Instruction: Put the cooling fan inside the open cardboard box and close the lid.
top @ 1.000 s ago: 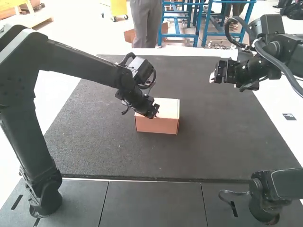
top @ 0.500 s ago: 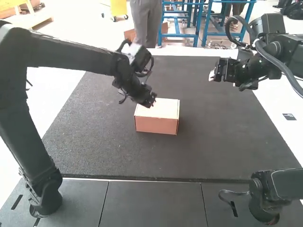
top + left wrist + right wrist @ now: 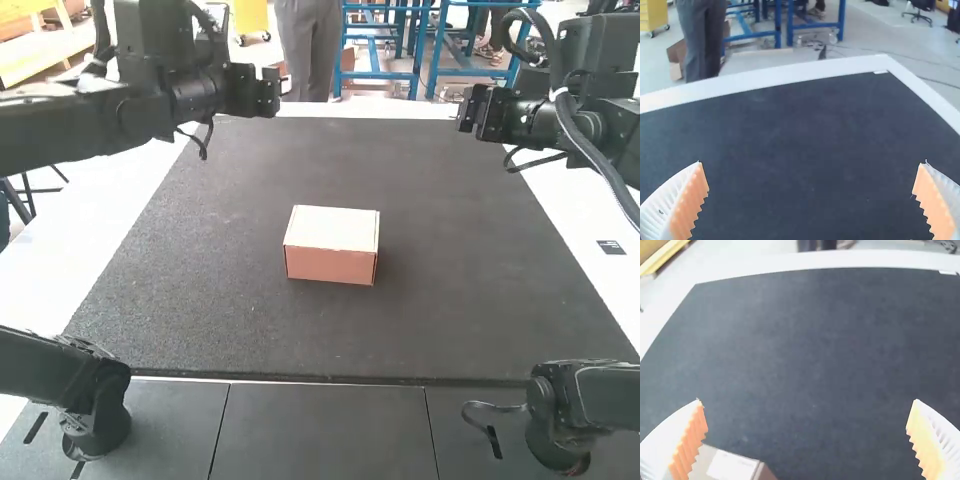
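A small cardboard box [image 3: 332, 244] stands in the middle of the black mat [image 3: 450, 290] with its lid shut flat. A corner of the box [image 3: 732, 467] lies between the right fingers in the right wrist view. My left gripper [image 3: 268, 92] hangs high over the mat's far left part, well away from the box. It is open, with orange-padded fingers [image 3: 687, 202] wide apart and nothing between them. My right gripper [image 3: 467, 108] is raised over the far right part of the mat, open as well, its fingers [image 3: 927, 445] spread and empty.
The mat is edged by a white table border [image 3: 765, 77]. Blue metal frames [image 3: 400, 45] and a standing person [image 3: 308, 45] are beyond the far edge. A small black tag [image 3: 611, 246] lies on the white surface at the right.
My left arm has lifted off the box's lid and swung up and back to the far left. The right gripper rose slightly. The box stays shut in place.
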